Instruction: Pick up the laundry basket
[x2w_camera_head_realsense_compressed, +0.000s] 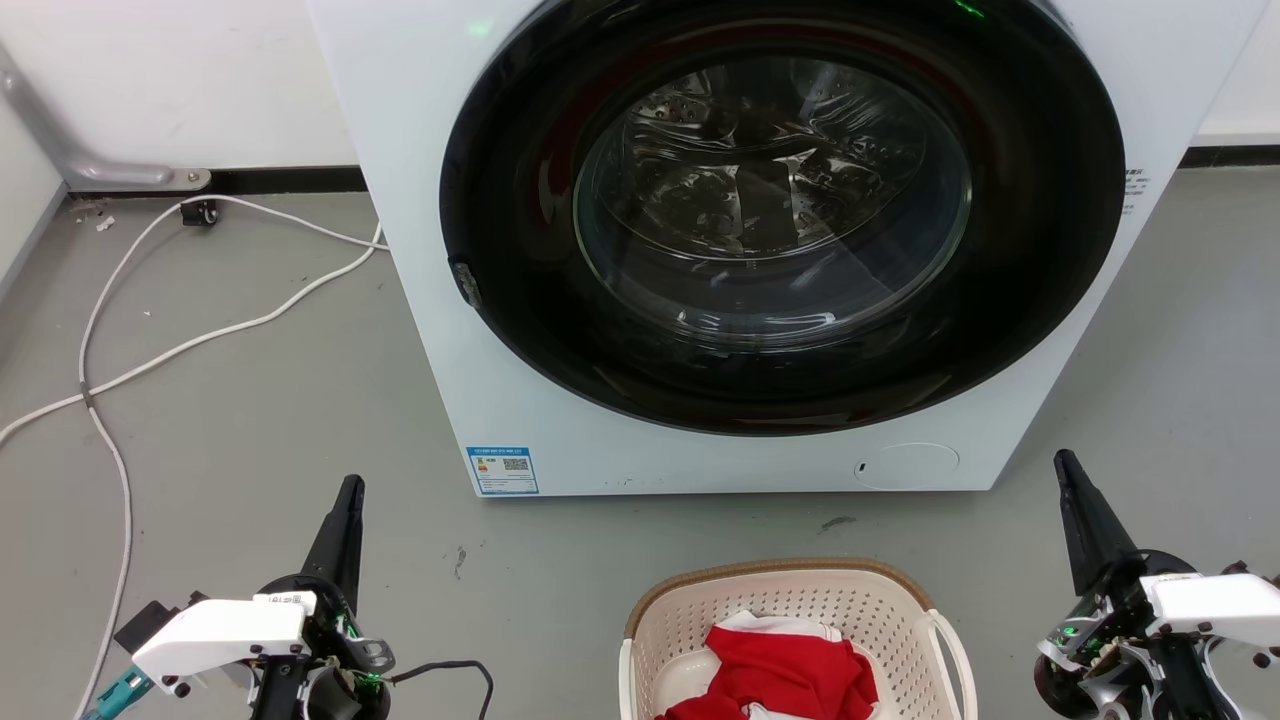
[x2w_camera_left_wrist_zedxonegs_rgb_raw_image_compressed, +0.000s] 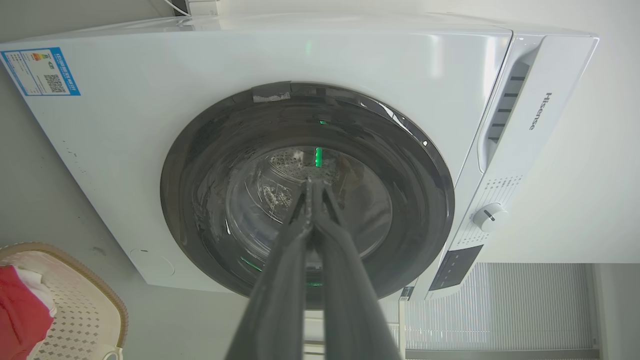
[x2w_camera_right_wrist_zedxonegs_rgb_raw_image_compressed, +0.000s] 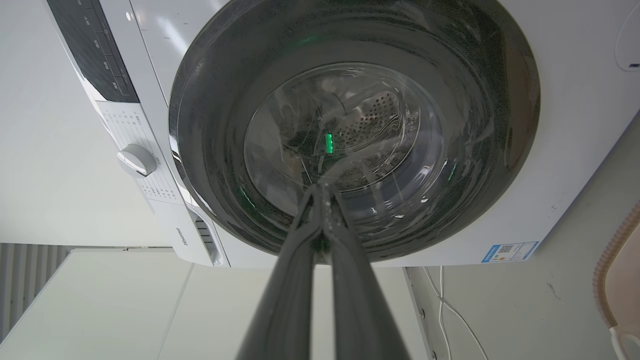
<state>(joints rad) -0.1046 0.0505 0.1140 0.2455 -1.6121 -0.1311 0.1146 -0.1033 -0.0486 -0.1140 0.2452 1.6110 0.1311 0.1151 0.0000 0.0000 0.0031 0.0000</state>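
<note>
The laundry basket (x2w_camera_head_realsense_compressed: 850, 600) is cream plastic with perforated walls, a brown rim and a white loop handle. It stands on the floor at the bottom centre of the head view, with red and white cloth (x2w_camera_head_realsense_compressed: 790, 675) in it. Its corner shows again as the basket (x2w_camera_left_wrist_zedxonegs_rgb_raw_image_compressed: 85, 300) in the left wrist view, and as the basket (x2w_camera_right_wrist_zedxonegs_rgb_raw_image_compressed: 612, 270) at the right edge of the right wrist view. My left gripper (x2w_camera_head_realsense_compressed: 350, 487) is shut and empty, left of the basket and apart from it. My right gripper (x2w_camera_head_realsense_compressed: 1062, 460) is shut and empty, to its right.
A white washing machine (x2w_camera_head_realsense_compressed: 440, 300) with its round dark door (x2w_camera_head_realsense_compressed: 780, 210) shut stands just beyond the basket. A white cable (x2w_camera_head_realsense_compressed: 130, 370) snakes over the grey floor at the left. A wall runs behind.
</note>
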